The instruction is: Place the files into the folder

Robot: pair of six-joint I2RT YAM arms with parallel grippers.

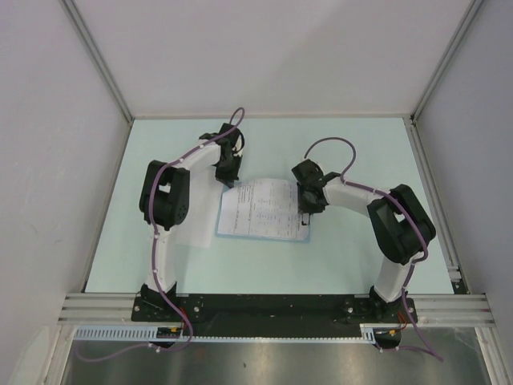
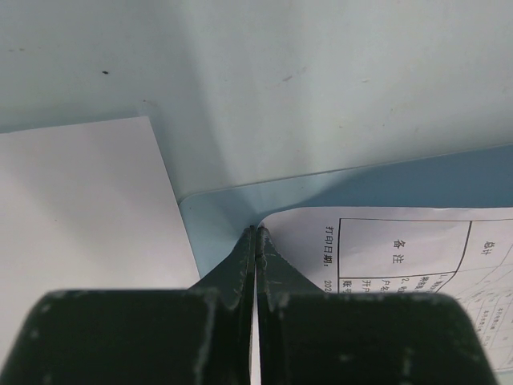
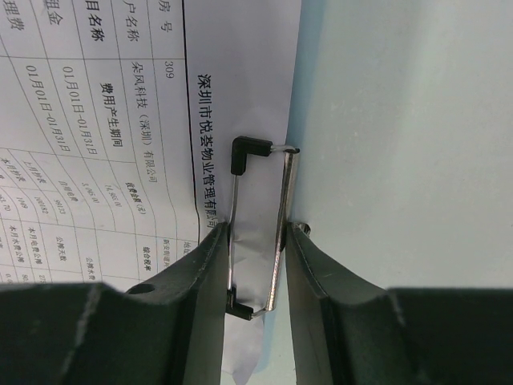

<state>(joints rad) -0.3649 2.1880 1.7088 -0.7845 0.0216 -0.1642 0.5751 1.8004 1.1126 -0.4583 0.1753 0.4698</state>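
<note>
Pale mint covers the worktop (image 1: 361,160), with grey partition walls on three sides. Near the middle lies the folder (image 2: 401,180), a thin blue board lying flat. The printed files (image 1: 264,207) rest on it, face up, their small black text and tables readable. One more blank white sheet (image 2: 80,233) lies beside the folder's left edge, flat on the worktop and partly under the left arm in the overhead view.

At the folder's far left corner the left claw (image 2: 256,233) is clenched tight, with no gap between its fingers. The tips come down on the blue plastic right at the rounded corner of the printed page. Whether they pinch the plastic I cannot tell.

Over the folder's right edge the right claw (image 3: 255,233) is partly closed. A thin wire clip (image 3: 248,151) with black caps sits on the margin of the printed page there. The claw's two fingers (image 3: 204,265) straddle it, each touching one side of the wire loop, gripping it.
</note>
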